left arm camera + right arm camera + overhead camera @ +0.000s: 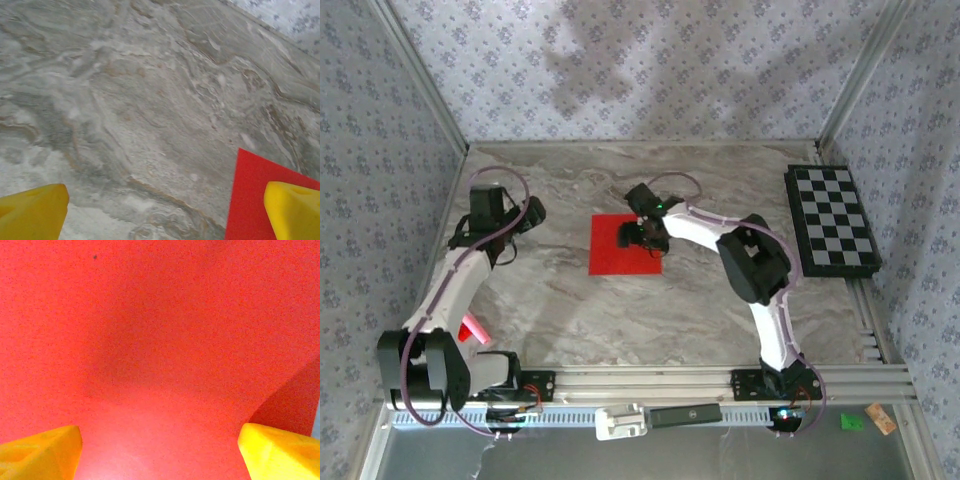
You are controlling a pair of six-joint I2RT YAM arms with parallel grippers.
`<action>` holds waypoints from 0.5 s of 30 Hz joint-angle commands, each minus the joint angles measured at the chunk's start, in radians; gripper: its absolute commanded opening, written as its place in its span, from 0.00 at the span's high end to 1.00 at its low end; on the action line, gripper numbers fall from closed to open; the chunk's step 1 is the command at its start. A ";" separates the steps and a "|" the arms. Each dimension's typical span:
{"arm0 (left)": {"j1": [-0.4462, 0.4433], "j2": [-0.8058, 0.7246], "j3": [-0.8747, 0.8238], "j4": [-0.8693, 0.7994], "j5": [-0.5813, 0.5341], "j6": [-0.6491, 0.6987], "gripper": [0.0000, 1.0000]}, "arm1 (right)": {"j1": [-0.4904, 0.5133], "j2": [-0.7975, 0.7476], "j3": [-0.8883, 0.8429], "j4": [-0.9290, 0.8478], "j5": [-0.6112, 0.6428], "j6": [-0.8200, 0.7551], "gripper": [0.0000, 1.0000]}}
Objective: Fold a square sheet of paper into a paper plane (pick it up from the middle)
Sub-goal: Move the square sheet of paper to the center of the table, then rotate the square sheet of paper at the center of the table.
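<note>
Right end effector [638,236] is seen spread wide, lowered over the square sheet of paper [620,252], just right of the sheet's middle and nearer its far edge. In the right wrist view the right end effector [160,452] shows both yellow fingertips [42,450] far apart, red paper [160,340] spread between and under them; nothing is gripped, and contact with the sheet cannot be told. A bent or raised edge of the sheet is noted by the right-hand fingertip. The sheet is laid flat near the middle of the marble bench [570,310]. Left end effector [523,216] is held fully open and empty over bare bench, left of the sheet and apart from it; in the left wrist view the left end effector [165,215] has one sheet corner [250,190] just beside its right-hand fingertip [295,210]. A chequered board [832,220] is placed at the bench's right edge, well apart.
</note>
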 commanded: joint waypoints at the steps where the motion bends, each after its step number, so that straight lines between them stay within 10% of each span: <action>1: -0.047 0.069 0.083 -0.089 0.050 0.001 0.00 | -0.038 -0.084 -0.185 -0.129 0.031 0.097 0.14; 15: -0.443 0.381 0.307 -0.275 0.034 -0.192 0.00 | -0.142 -0.453 -0.360 0.052 -0.006 0.125 0.11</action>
